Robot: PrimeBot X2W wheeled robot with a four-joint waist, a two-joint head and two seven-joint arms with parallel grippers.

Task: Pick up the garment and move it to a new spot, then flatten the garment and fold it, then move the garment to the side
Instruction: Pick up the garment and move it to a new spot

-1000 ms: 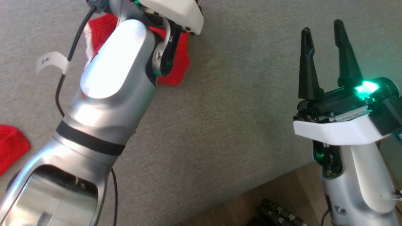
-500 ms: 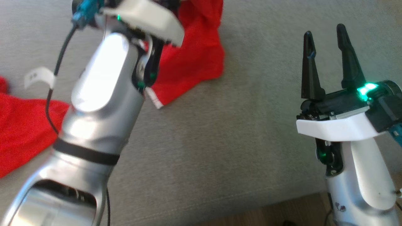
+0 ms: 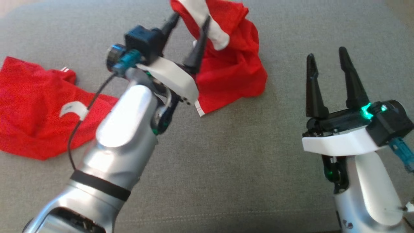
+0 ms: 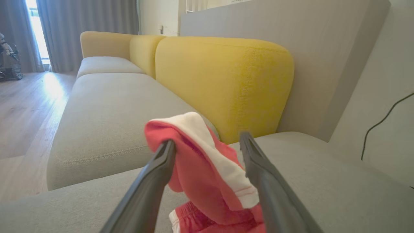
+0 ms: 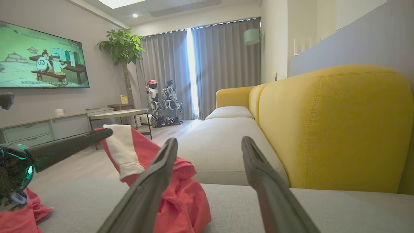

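Red cloth (image 3: pixel 29 106) lies crumpled on the grey sofa seat (image 3: pixel 226 161), out to the left of the left arm and back from its fingertips. The arm covers the gap, so I cannot tell whether this cloth joins the heap further along.

Next comes the left gripper (image 3: pixel 190 19), stretched forward over the seat with its jaws spread wide and pinching nothing. The garment (image 3: pixel 233 68), red with a white band (image 3: pixel 210 26), sits in a heap just ahead of that gripper and to its right. In the left wrist view a raised fold of it stands up between the two fingers (image 4: pixel 152 181) and lies against the left one; whether it is snagged on the tip I cannot tell. The rest of the heap rests on the seat below the fingers. Beyond the fingertips rises the yellow backrest (image 4: pixel 226 81).

Well to the right of the heap, the right gripper (image 3: pixel 326 55) hovers above the seat, its jaws likewise wide apart and empty. In the right wrist view the garment lies ahead of its left finger and to the left, and one finger of the left gripper rests against the white band.
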